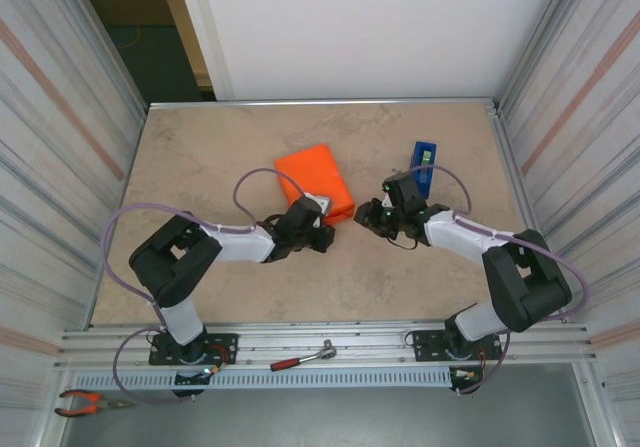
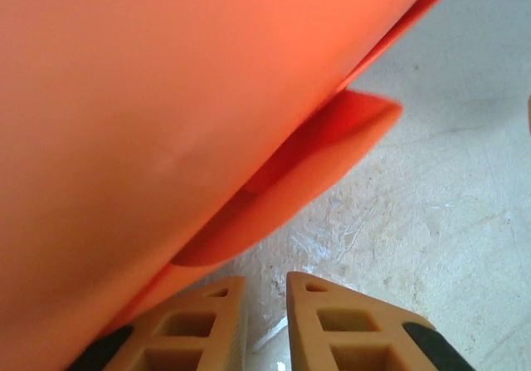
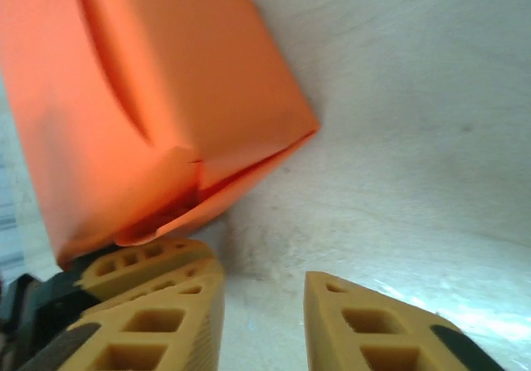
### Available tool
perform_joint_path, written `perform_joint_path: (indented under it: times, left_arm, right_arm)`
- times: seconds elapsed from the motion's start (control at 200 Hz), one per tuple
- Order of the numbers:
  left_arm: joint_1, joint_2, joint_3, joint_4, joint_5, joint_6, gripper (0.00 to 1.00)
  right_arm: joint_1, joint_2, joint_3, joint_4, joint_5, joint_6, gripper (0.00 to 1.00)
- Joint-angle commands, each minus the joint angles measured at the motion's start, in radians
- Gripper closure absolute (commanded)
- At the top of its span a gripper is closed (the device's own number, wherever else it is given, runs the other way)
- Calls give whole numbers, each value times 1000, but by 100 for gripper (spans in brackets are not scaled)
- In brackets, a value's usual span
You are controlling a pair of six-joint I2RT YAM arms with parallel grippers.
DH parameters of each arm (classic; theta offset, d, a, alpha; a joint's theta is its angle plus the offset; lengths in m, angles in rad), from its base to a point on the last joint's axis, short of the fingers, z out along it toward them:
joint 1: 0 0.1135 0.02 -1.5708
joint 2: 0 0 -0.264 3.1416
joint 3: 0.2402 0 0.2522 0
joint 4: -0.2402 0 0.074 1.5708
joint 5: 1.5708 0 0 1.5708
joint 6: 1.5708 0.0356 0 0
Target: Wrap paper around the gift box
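Observation:
The orange paper [image 1: 318,177] lies folded over into a boxy bundle at mid-table; the gift box is hidden inside it. My left gripper [image 1: 322,229] is at the bundle's near corner. In the left wrist view the paper [image 2: 166,97] looms over the left gripper [image 2: 265,305], whose jaws stand a narrow gap apart with bare table between them, under a loose flap [image 2: 332,139]. My right gripper [image 1: 368,217] is just right of that corner. It is open [image 3: 264,305] over bare table, with the paper [image 3: 166,97] ahead-left and the left arm's fingers [image 3: 141,263] beneath its edge.
A blue tape dispenser [image 1: 424,159] stands behind the right arm, near the right wall. A red-handled tool [image 1: 302,357] lies on the front rail, and pliers [image 1: 85,402] lie at the bottom left. Corrugated walls close both sides.

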Motion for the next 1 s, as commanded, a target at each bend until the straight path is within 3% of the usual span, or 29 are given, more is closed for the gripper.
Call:
perform_joint_path:
  times: [0.0,0.08,0.356,0.501,0.752,0.892,0.997]
  left_arm:
    - [12,-49,13,-13,-17,24,79]
    - [15,-57,17,-15,-9,25,79]
    - [25,-69,25,-38,9,35,79]
    - [42,-156,22,-83,36,43,77]
    - [164,-323,53,-241,190,131,52]
    - [197,-288,149,-414,249,260,39]
    - [196,-235,202,-495,230,325,34]
  right_arm:
    - [2,22,-47,58,-21,7,86]
    - [22,70,-53,115,-29,9,100]
    - [98,254,46,235,-36,41,100]
    - [100,312,99,252,-57,53,100]
    - [100,325,126,239,-73,48,100]
    - [100,330,134,239,-82,51,100]
    - [100,333,148,235,-89,50,100]
